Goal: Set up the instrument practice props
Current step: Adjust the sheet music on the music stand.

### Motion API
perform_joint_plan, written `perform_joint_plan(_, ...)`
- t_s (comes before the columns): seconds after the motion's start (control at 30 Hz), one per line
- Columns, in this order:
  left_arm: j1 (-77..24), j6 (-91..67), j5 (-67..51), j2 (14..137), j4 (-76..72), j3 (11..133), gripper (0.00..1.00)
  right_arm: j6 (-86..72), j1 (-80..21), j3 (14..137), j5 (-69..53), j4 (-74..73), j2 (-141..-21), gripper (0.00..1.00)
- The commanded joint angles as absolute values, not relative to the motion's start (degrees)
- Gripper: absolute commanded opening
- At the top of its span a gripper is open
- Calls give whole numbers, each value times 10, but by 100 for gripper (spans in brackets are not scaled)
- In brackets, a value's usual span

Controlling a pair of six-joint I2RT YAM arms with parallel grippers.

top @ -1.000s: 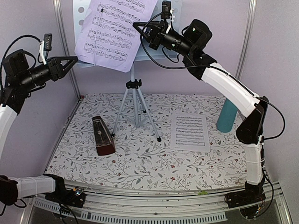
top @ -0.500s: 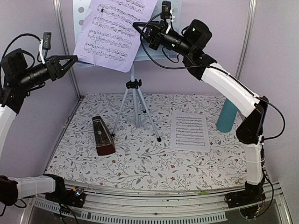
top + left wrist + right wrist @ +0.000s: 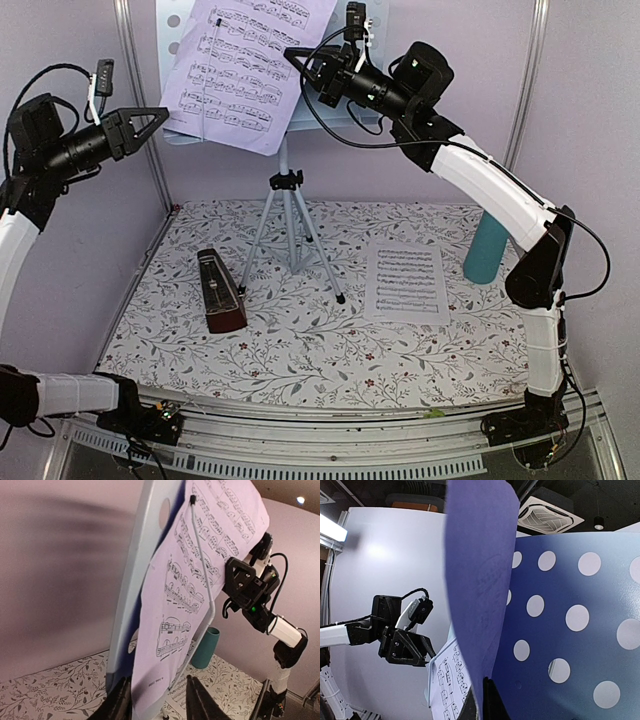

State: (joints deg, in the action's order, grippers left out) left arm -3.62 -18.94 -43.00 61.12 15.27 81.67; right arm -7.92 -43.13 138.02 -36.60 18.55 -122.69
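Observation:
The pale-blue perforated music stand (image 3: 283,128) rises on silver tripod legs (image 3: 290,225) at the back. A white-lilac sheet-music page (image 3: 245,70) lies slanted on its desk under a thin wire. My right gripper (image 3: 296,57) is shut on that page's right edge; in the right wrist view the page's back (image 3: 477,580) runs down between the closed fingers (image 3: 485,705). My left gripper (image 3: 160,117) is open at the desk's lower left corner, its fingers (image 3: 120,702) on either side of the page's bottom corner (image 3: 155,680). The dark-red-brown metronome (image 3: 220,292) stands on the table.
A second sheet-music page (image 3: 407,283) lies flat on the floral cloth at the right. A teal cup (image 3: 487,247) stands by the right wall behind my right arm. Metal frame posts (image 3: 135,90) and lilac walls close in both sides.
My left gripper has risen slightly toward the desk's lower left corner and its fingers have narrowed a little. The right arm, page and stand have stayed put.

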Motion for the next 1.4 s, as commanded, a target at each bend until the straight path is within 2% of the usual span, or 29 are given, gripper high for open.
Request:
perform_joint_plan(0.0, -31, -193, -419, 624, 143, 834, 32, -85, -435, 1377, -373, 197, -1219, 0)
perform_joint_plan(0.2, -30, -191, -419, 622, 142, 825, 16, -88, -436, 1374, -375, 196, -1217, 1)
perform_joint_plan(0.3, -31, -193, -417, 617, 137, 817, 2, -95, -436, 1371, -373, 196, -1215, 10)
perform_joint_plan(0.33, -31, -194, -416, 615, 134, 813, 0, -96, -436, 1368, -371, 197, -1214, 13)
perform_joint_plan(0.4, -31, -196, -415, 610, 131, 804, 0, -98, -436, 1358, -366, 198, -1208, 18)
perform_joint_plan(0.47, -31, -197, -413, 607, 128, 797, 0, -101, -437, 1352, -363, 198, -1206, 28)
perform_joint_plan(0.73, -32, -213, -390, 581, 100, 759, 0, -108, -437, 1308, -348, 199, -1184, 38)
perform_joint_plan(1.37, -36, -246, -372, 539, 37, 681, 0, -149, -453, 1203, -295, 194, -1150, 43)
